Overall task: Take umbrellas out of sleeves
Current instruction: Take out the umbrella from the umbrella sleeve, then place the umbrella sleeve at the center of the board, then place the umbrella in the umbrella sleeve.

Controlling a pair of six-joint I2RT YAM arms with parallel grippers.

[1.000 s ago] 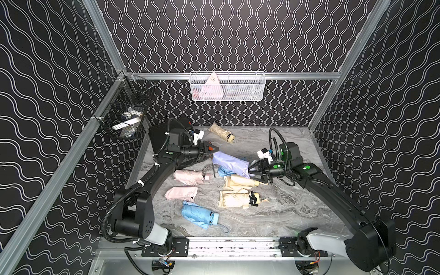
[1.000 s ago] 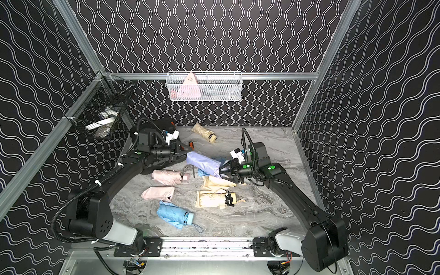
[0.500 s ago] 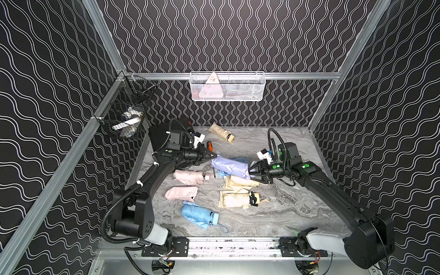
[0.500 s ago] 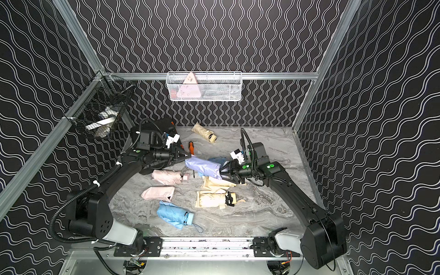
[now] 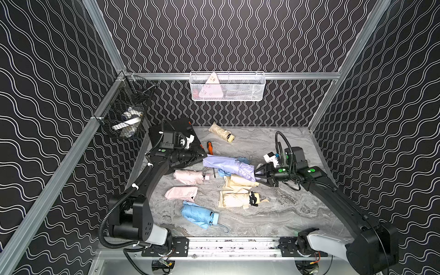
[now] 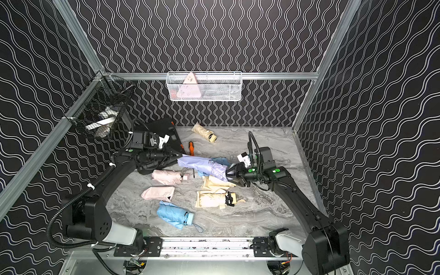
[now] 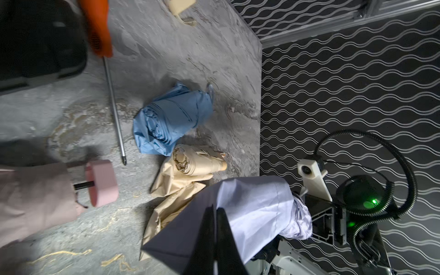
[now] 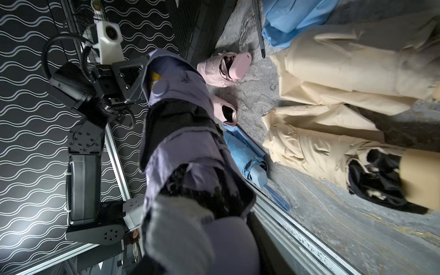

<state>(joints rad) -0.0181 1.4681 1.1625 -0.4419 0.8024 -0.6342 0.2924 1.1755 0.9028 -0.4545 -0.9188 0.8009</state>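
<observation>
One grey marbled table (image 5: 285,209) fills the lower middle of the frame. A blue umbrella (image 5: 198,215) lies low centre, already bare.

Mid-frame in both top views, the lilac sleeve (image 5: 221,163) spans the gap between the two grippers. The lilac umbrella (image 5: 248,170) sits mostly inside it. Crinkled fabric shows at the sleeve's right-hand mouth.

Left gripper (image 5: 202,157), centre-left, is clamped flat on the sleeve's closed end. The left wrist view shows thin cloth pinched between the fingers (image 7: 226,242).

Right gripper (image 5: 259,173), centre-right, is part-closed around the umbrella's handle end.

Step in hand, by judgement: the pull-apart. The next move calls for both grippers to draw apart along the sleeve's line with both grips firm. The thin cloth may slip.
</observation>
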